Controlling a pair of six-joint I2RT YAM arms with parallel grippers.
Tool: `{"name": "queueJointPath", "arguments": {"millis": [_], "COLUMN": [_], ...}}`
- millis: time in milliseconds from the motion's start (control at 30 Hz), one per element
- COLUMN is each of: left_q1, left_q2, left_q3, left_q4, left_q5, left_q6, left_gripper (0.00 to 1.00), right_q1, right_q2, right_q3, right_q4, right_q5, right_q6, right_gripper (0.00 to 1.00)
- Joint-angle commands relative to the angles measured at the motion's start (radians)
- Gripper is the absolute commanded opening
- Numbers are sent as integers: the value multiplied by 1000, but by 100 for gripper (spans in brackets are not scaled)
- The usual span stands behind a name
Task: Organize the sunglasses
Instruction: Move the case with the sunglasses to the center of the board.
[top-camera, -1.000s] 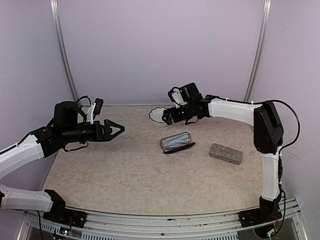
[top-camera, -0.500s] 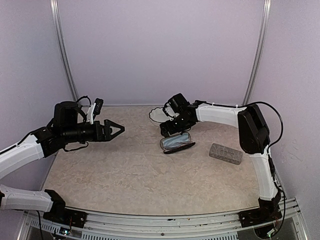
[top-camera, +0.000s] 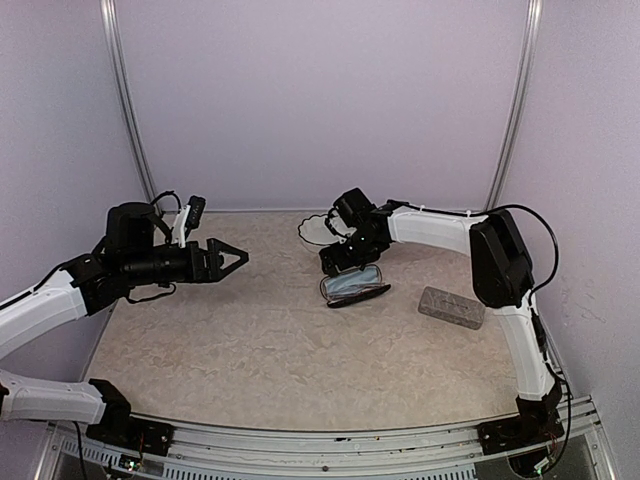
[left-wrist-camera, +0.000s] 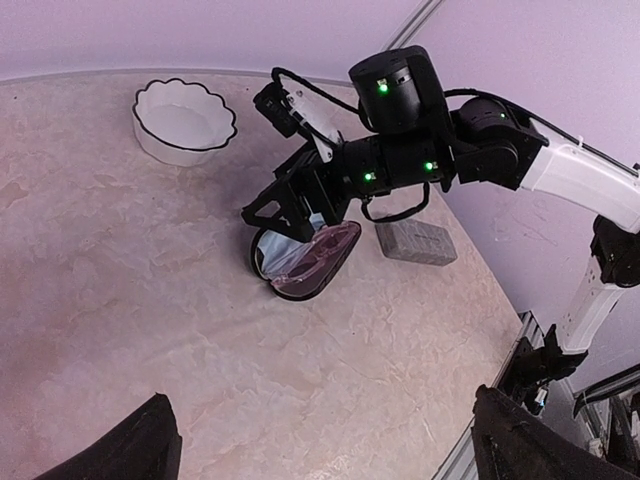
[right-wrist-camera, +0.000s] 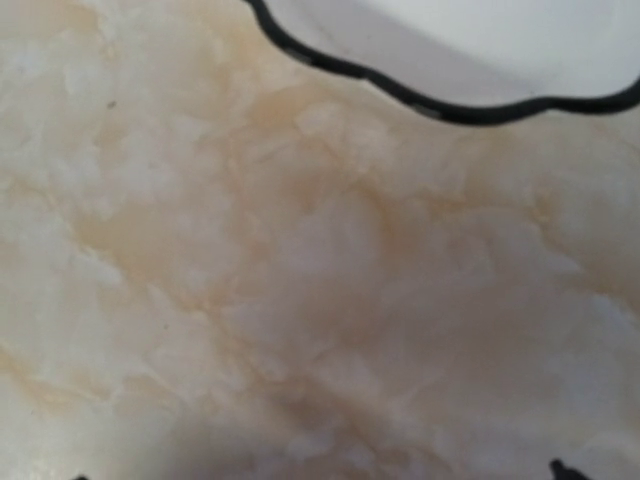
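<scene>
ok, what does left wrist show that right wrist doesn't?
Left wrist only: the right gripper at the open case, the grey case off to one side of it, and the whole bowl. Right wrist only: nothing new, just a close-up with its own fingertips barely showing at the bottom edge, wide apart. Both: the bowl's black wavy rim and the marbled tabletop.
</scene>
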Motion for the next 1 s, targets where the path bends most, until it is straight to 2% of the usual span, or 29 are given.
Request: {"name": "queueJointPath", "arguments": {"millis": [0,567,967], "left_q1": [-7,-7,-7], "left_q2": [-17,-39,-63], "left_q3": [-3,-7,-5], "left_q4": [10,16,9], "left_q5": [-4,-5,-12], "left_q6": [13,0,-10], "left_gripper": [99,99,99], "right_q1": [0,3,22], "right_q2": [15,-87,-201], "right_q3": [-10,-139,-305], "right_q4": [-19,20,99], "right_q5": [-19,-77,-66], "right_q6": [17,29,51], "right_gripper": [97,95,94]}}
